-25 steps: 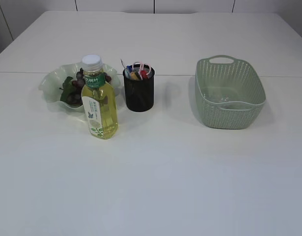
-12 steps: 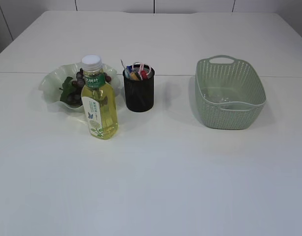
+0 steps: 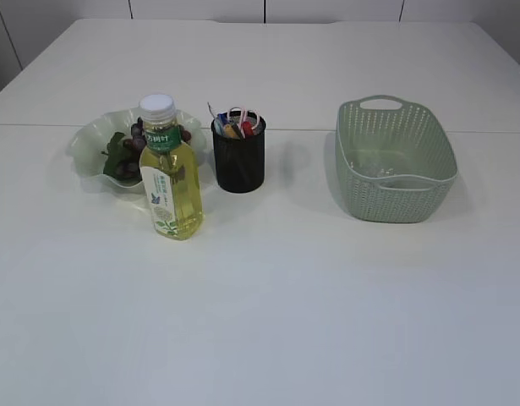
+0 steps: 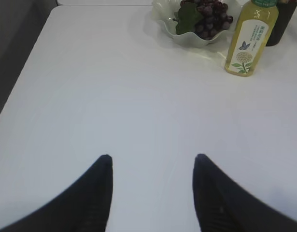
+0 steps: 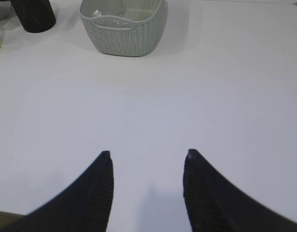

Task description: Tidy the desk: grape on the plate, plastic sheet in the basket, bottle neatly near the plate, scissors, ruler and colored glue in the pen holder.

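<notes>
Grippers nearest the cameras: I see the left gripper point(image 4: 152, 157) and right gripper point(image 5: 147, 152) spread wide, empty, above bare white table point(image 3: 268, 321). Mid-field: bottle point(image 3: 169, 173) upright, just in front of the plate point(image 3: 90, 144) holding the grape point(image 3: 139, 135); pen holder point(image 3: 238, 156) beside it, with coloured items inside that I cannot tell apart; basket point(image 3: 395, 161) well apart to the right, with something clear inside, probably the plastic sheet point(image 5: 97, 13). I judge the layout complete; any careless arm sweep could topple the tall bottle. Far field: matte table seam, pale wall panels.
</notes>
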